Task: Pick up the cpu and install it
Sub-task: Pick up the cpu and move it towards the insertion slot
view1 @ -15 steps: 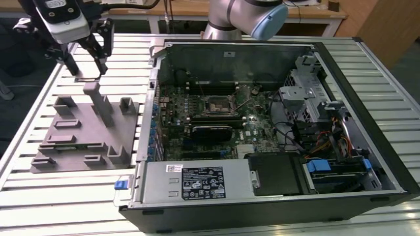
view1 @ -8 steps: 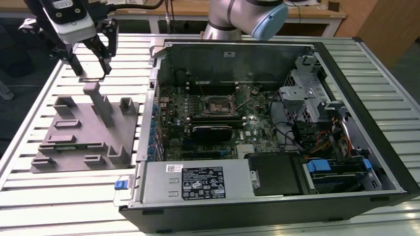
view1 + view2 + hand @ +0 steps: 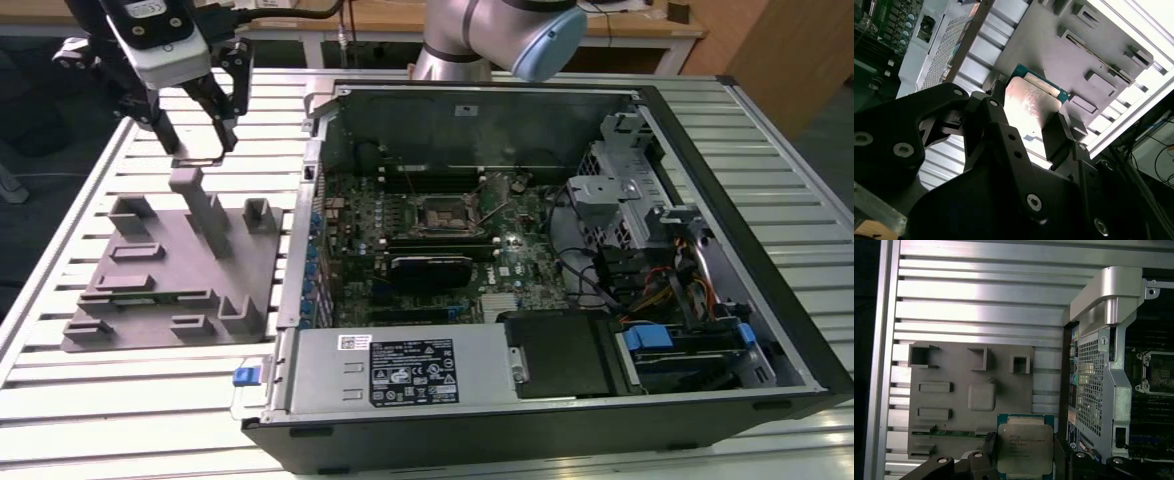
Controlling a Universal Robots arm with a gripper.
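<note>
two fingers (image 3: 1056,137) of the tool (image 3: 200,148) clamp the cpu (image 3: 1024,447) by opposite edges, above the grey tray (image 3: 954,365).

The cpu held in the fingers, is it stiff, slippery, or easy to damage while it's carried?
Probably stiff: the cpu sits flat and unbent between the fingers. Its shiny metal top looks smooth, so it may slip. Thin and held by its edges, it is likely light but fragile.

We see the cpu (image 3: 1024,452) silver-grey, rimmed teal-green; the moulded tray (image 3: 954,370) matt grey; the bench (image 3: 979,300) ribbed silver; the claw (image 3: 1027,115) black.
</note>
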